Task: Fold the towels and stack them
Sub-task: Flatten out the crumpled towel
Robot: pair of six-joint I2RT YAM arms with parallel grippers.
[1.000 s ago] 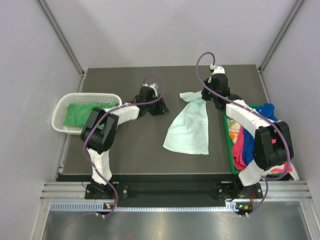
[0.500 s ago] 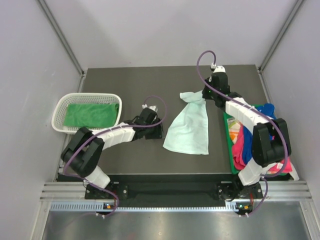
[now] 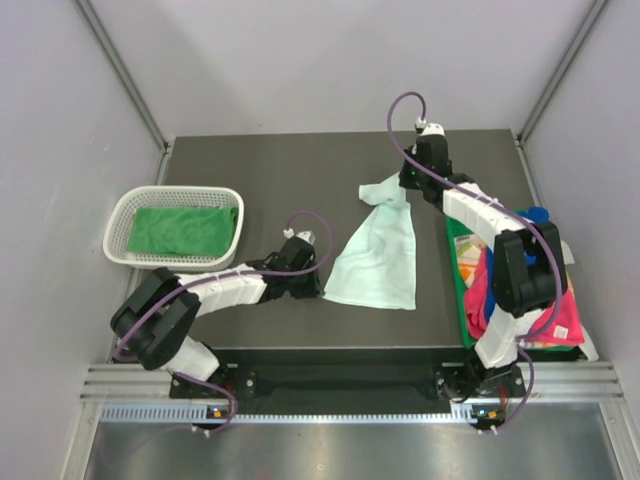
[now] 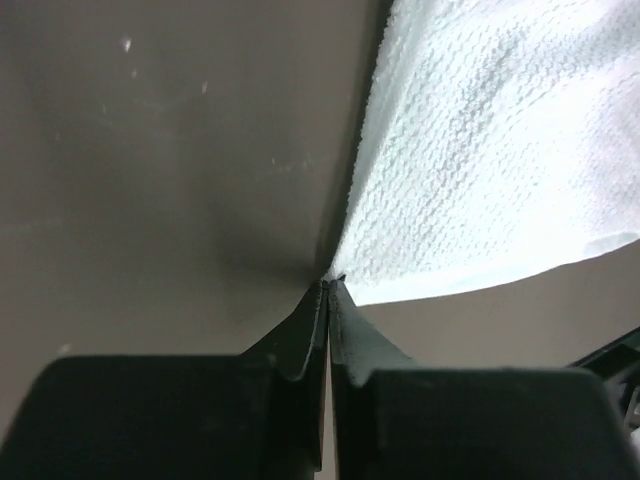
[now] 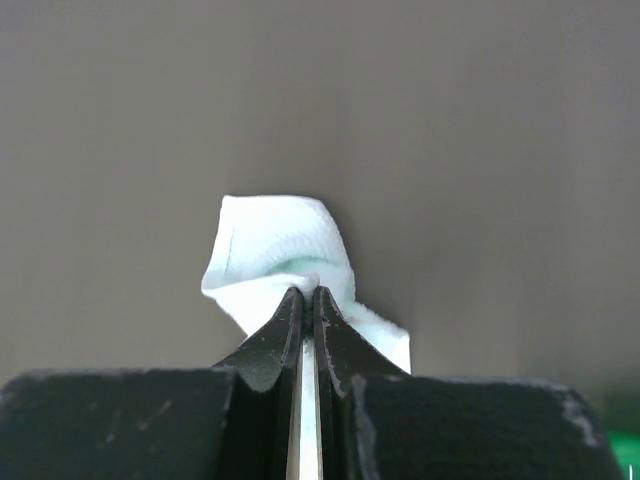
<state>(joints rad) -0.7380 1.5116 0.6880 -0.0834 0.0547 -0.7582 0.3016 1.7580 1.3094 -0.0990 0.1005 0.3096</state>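
Observation:
A pale mint towel (image 3: 378, 255) lies spread across the middle of the dark table, narrowing toward its far end. My right gripper (image 3: 402, 187) is shut on that bunched far corner; in the right wrist view the cloth (image 5: 275, 240) puffs out just past the closed gripper (image 5: 308, 292). My left gripper (image 3: 321, 289) sits low at the towel's near left corner. In the left wrist view its jaws (image 4: 328, 285) are pressed together, with the corner of the towel (image 4: 490, 170) caught at their tips. A folded green towel (image 3: 180, 228) lies in the basket.
The white mesh basket (image 3: 120, 215) stands at the left edge of the table. A green bin (image 3: 459, 290) at the right edge holds a heap of pink, red and blue towels (image 3: 495, 290). Grey walls close in the table on three sides.
My left arm swung from the far middle of the table down to the mint towel's near left corner and its jaws closed. The right gripper shifted slightly farther away, still holding its corner.

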